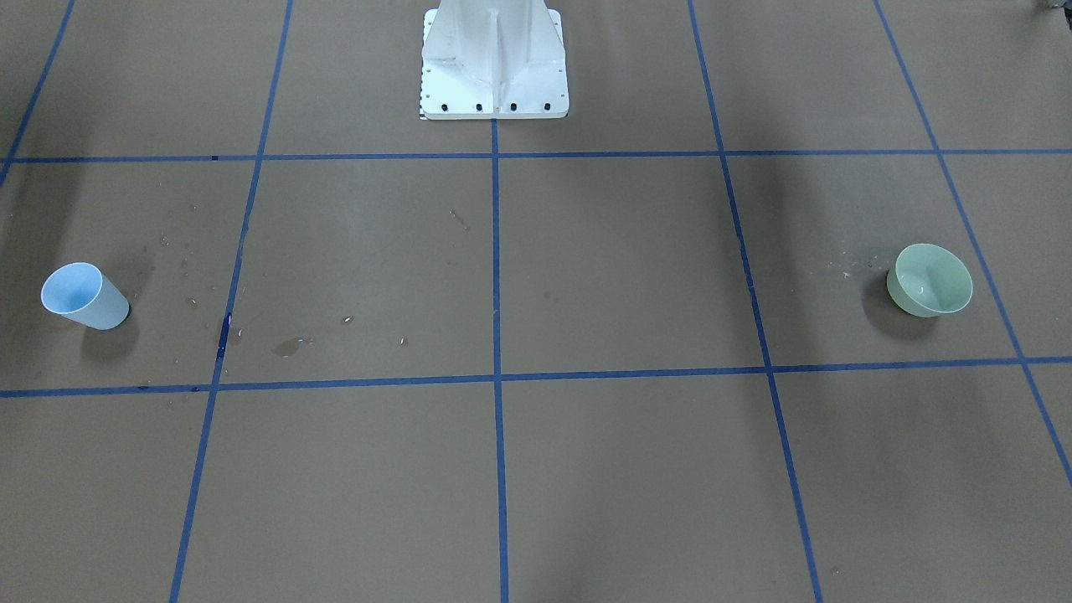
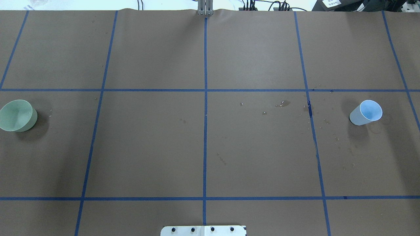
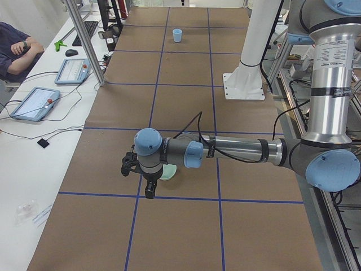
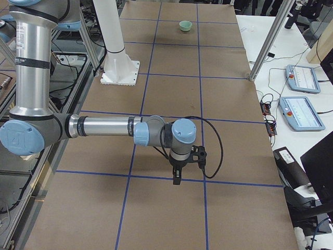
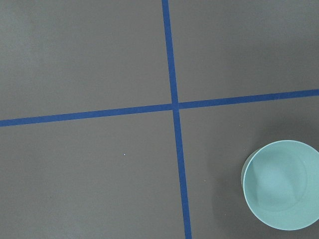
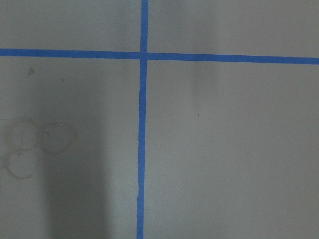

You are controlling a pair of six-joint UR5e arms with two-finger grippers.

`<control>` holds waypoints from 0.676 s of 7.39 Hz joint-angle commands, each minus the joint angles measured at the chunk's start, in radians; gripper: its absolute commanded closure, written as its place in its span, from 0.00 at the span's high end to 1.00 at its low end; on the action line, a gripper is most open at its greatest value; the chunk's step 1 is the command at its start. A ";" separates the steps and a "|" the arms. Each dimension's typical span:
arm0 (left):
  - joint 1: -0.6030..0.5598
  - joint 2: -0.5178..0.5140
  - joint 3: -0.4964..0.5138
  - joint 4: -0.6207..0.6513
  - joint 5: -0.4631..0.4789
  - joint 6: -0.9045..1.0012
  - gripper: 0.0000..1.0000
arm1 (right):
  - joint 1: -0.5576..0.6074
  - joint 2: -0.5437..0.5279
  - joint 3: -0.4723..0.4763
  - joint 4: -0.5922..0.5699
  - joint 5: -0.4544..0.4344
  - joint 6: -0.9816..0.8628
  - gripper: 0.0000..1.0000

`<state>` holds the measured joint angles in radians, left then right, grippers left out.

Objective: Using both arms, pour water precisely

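Overhead exterior: blue cup [image 2: 367,113] stands right on the bench [image 2: 210,147], green bowl [image 2: 17,115] far left, water [image 2: 284,103] only as spilt drops near the cup. Cup looks light, thin, slippery; grip mid-wall gently. Jaws of left arm [image 3: 242,151] and right arm [image 4: 104,126]: cannot tell how wide.

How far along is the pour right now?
Done: nothing that shows; only stray droplets dot the table. In hand: nothing. The blue cup and green bowl stand far apart, ungrasped; the left end effector hangs by the bowl, the right end effector above the table. Left: grasp both, bring them together, pour. Whether the cup holds water is unclear.
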<state>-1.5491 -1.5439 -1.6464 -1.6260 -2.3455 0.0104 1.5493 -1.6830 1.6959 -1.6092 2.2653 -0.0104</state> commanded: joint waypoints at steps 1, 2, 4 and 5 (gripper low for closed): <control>0.001 0.007 -0.001 -0.002 0.000 0.000 1.00 | 0.002 -0.003 -0.024 0.043 0.006 0.003 0.99; 0.001 0.007 -0.003 -0.002 0.000 -0.001 1.00 | 0.002 -0.003 -0.003 0.041 0.008 0.003 0.99; 0.001 0.008 -0.007 0.000 0.000 -0.001 1.00 | 0.002 -0.018 0.051 0.043 0.029 0.062 0.99; 0.001 0.010 -0.007 0.000 0.000 -0.001 1.00 | 0.002 -0.020 0.048 0.045 0.034 0.059 0.99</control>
<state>-1.5478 -1.5353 -1.6526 -1.6262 -2.3455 0.0093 1.5508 -1.6972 1.7361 -1.5672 2.2891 0.0351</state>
